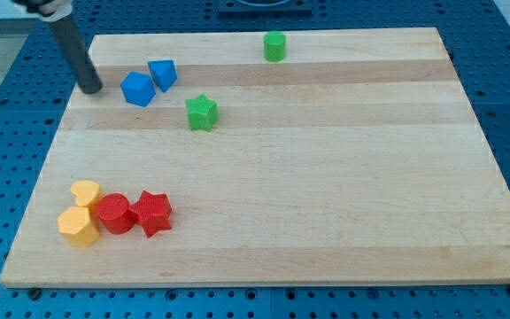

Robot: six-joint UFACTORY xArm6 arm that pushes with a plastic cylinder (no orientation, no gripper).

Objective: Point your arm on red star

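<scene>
The red star (154, 213) lies near the view's bottom left of the wooden board (326, 177), touching a red cylinder (113, 213) on its left. My tip (92, 89) is at the view's upper left, near the board's left edge, far above the red star. It stands just left of a blue block (137, 89), apart from it.
A second blue block (163, 73) touches the first at its upper right. A green star (202, 112) lies below and right of them. A green cylinder (275, 46) is at the top. A yellow heart (86, 193) and a yellow block (79, 226) sit left of the red cylinder.
</scene>
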